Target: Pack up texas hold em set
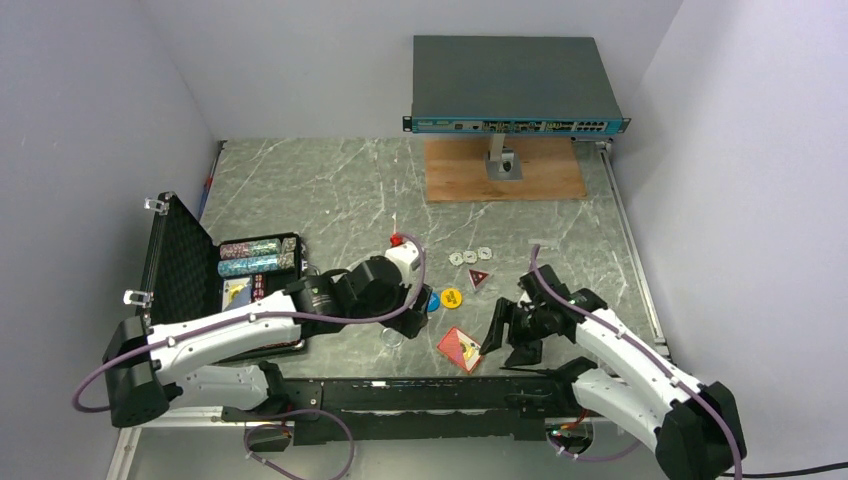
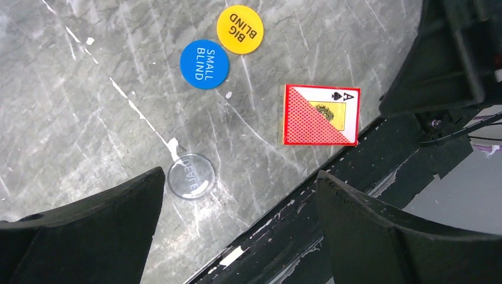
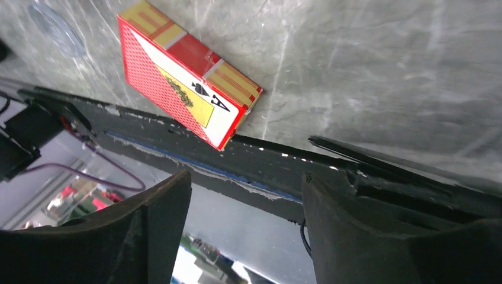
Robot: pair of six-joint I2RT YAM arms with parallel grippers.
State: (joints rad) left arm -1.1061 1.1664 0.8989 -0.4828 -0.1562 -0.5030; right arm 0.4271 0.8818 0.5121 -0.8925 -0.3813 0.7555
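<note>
Two empty pairs, left fingers [image 2: 89, 231] wide, right fingers [image 3: 379, 236] wide, card box [image 1: 460, 347] between, clear disc [image 2: 191, 176] nearby.

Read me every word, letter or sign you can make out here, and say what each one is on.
"BIG BLIND": yellow disc.
"SMALL BLIND": blue disc.
"DEALE", its end lost in glare: clear disc.
"A" with a spade sign: red-yellow card box.
Port labels on the grey network switch: too small to read.
Silvery chips, red triangular token: too small to read.
</note>
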